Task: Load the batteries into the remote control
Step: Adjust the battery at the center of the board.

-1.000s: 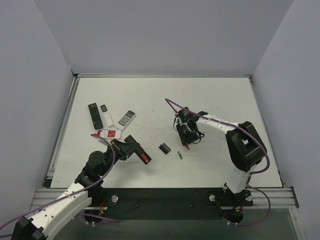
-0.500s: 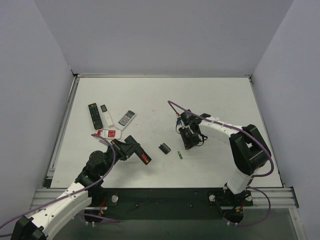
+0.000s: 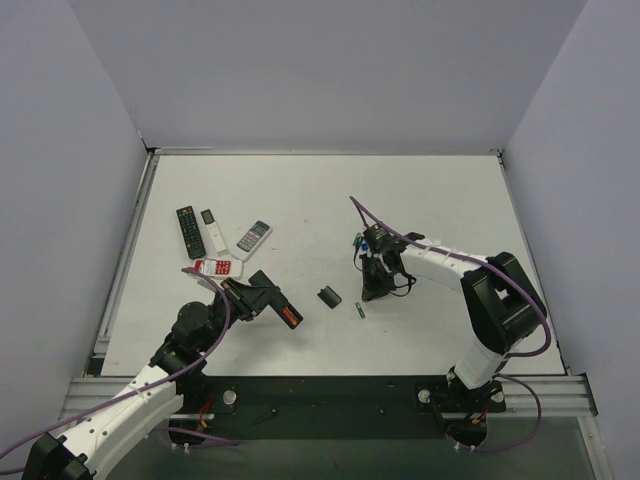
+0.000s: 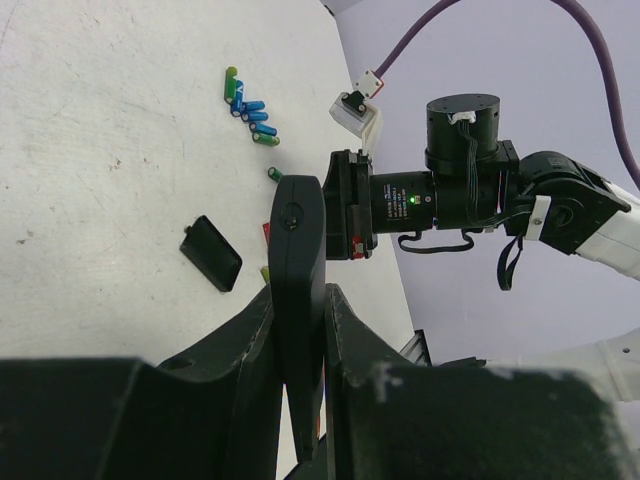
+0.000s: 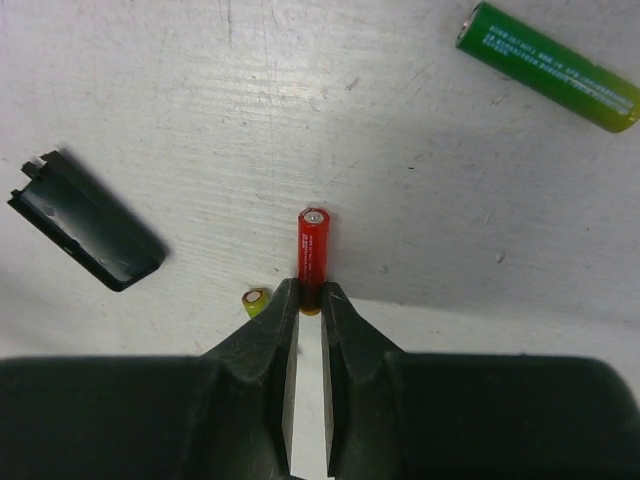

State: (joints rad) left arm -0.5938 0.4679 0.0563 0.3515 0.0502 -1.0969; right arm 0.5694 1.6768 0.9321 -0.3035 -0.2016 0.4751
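Between the right jaws, pinched at its near end, the orange-red battery [image 5: 313, 245] points to 12 o'clock; left jaws clamp the remote control [image 4: 297, 240] at 12 o'clock.

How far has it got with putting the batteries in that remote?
The cover is off and lies on the table. The left fingers clamp the black remote; the right fingers pinch a red battery by one end, down at the table. Left to do: carry it over, seat it in the remote, refit the cover. Whether a cell is already inside I cannot tell.
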